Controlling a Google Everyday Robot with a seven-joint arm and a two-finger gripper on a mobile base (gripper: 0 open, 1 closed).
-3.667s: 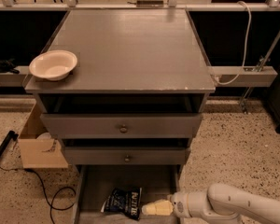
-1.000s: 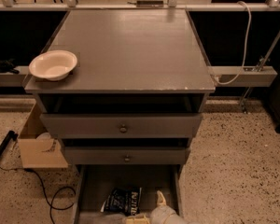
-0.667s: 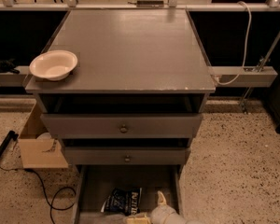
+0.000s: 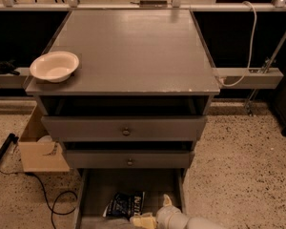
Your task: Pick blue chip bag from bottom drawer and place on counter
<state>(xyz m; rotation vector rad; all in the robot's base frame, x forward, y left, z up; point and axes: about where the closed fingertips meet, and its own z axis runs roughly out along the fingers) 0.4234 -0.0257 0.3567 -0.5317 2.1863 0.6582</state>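
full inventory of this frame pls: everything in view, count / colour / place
counter: 1, grey, top of the cabinet
bowl: 1, cream, counter's front left corner
knobbed drawers: 2, grey, stacked under the counter
bottom drawer: 1, grey, pulled open at floor level
blue chip bag: 1, dark navy with white lettering, lying in the bottom drawer
cardboard box: 1, tan, on the floor left of the cabinet
white cable: 1, white, right of the cabinet
black cable: 1, black, on the floor at front left
gripper: 1, white and pale yellow, open, in the bottom drawer just right of the bag
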